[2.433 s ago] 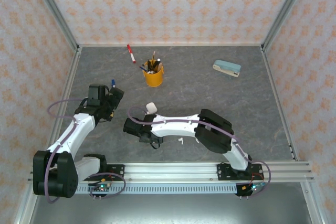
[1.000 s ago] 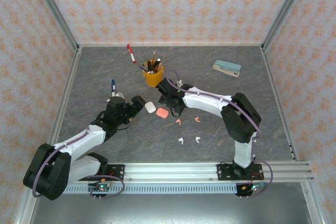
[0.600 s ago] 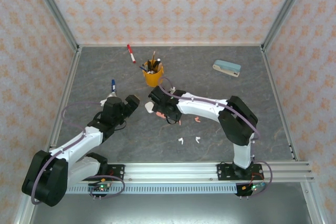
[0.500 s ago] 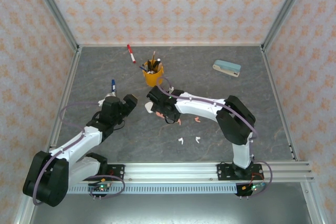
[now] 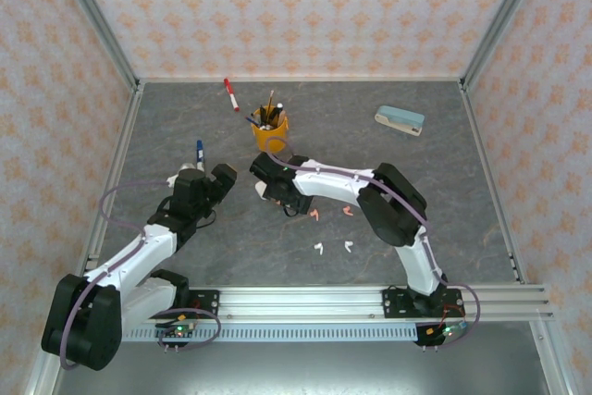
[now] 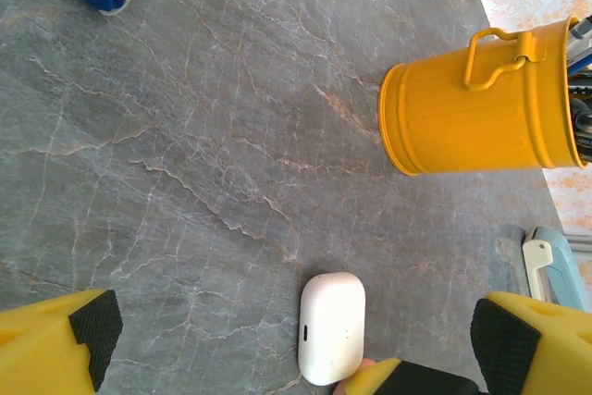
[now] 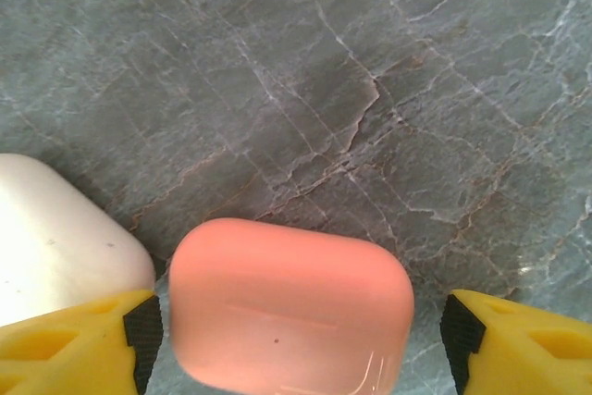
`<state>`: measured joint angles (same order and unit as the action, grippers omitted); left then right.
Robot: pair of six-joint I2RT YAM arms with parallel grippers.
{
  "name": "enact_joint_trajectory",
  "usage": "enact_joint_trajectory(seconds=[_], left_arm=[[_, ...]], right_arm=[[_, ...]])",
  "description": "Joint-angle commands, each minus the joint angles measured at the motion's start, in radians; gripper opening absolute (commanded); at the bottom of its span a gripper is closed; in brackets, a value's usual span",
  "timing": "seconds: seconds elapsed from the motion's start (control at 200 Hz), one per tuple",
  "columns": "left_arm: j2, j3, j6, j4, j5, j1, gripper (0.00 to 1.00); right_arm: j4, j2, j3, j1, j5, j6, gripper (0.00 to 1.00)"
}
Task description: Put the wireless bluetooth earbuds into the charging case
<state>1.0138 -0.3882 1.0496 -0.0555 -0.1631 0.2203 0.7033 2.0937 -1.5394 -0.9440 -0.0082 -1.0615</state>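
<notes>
A salmon-pink charging case (image 7: 291,302) lies shut on the table between the spread fingers of my right gripper (image 7: 296,335), which is open and straddles it without squeezing. Right beside it lies a white charging case (image 6: 331,326), also shut, its edge showing in the right wrist view (image 7: 55,238). My left gripper (image 6: 291,344) is open, a little short of the white case, with nothing between its fingers. Seen from above, my left gripper (image 5: 225,176) and right gripper (image 5: 276,195) face each other. Two pink earbuds (image 5: 315,216) and two white earbuds (image 5: 317,249) lie loose to the right.
A yellow bucket (image 5: 270,132) of pens stands just behind the cases. A blue-capped marker (image 5: 199,149) lies near the left gripper, a red marker (image 5: 229,93) at the back, and a pale blue stapler (image 5: 400,119) at the back right.
My right gripper swung left from beside the bucket and came down over the pink case. The left gripper drew back slightly to the left, away from the white case.
</notes>
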Motion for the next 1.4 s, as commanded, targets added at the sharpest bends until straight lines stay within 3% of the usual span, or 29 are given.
enact_joint_trajectory(seconds=[0.0,0.365,0.876,1.041,1.186,1.396], left_arm=[[-0.025,-0.014,0.007,0.016,-0.006,-0.012,1.00],[-0.037,-0.016,0.006,0.017,-0.016,-0.025,1.00],[-0.013,-0.021,0.006,0.026,-0.038,-0.025,1.00],[0.004,-0.056,-0.026,0.079,-0.051,-0.023,1.00],[0.025,-0.083,-0.022,0.182,0.012,-0.018,1.00],[-0.042,-0.008,0.017,0.086,-0.002,-0.016,1.00]], right_arm=[[0.057,0.032,-0.039,-0.005,0.007,-0.002,0.78],[0.135,0.105,-0.113,-0.020,-0.018,0.091,0.67],[0.162,0.158,-0.130,-0.030,-0.030,0.135,0.71],[0.161,0.161,-0.134,-0.030,-0.029,0.140,0.68],[0.154,0.155,-0.137,-0.029,-0.032,0.141,0.63],[0.115,0.108,-0.101,-0.028,-0.030,0.125,0.59]])
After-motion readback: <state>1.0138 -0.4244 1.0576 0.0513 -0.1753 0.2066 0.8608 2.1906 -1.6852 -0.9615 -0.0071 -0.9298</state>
